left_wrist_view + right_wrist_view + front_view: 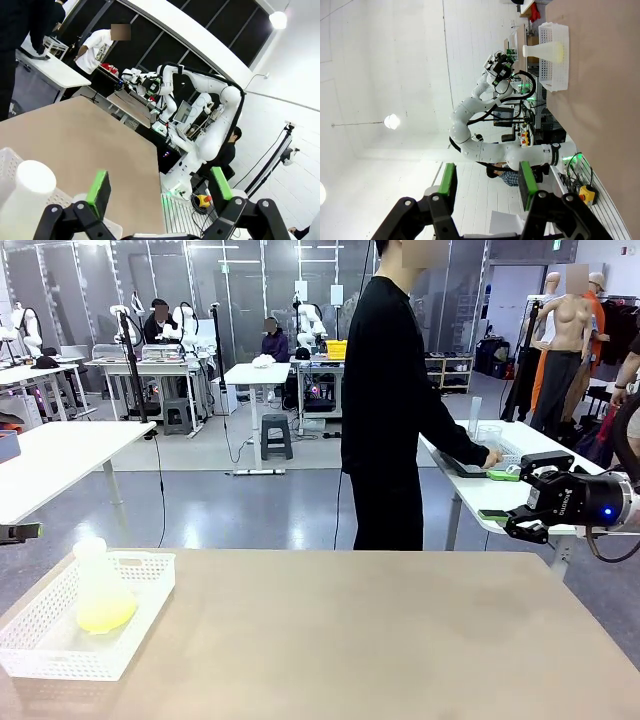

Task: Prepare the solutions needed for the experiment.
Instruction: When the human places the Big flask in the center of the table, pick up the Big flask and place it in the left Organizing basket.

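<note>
The flask (100,585) holding the solutions (107,615) is standing upright just below the open, empty left claw (159,192); the partly open, empty right claw (513,505) is hovering well apart.

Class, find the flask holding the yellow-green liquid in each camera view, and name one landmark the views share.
Front view: the flask stands in the white basket, lower left.
Left wrist view: the flask's white top is at lower left, beside the left claw.
Right wrist view: the flask appears sideways, upper right.
Shared landmark: the white basket.
</note>
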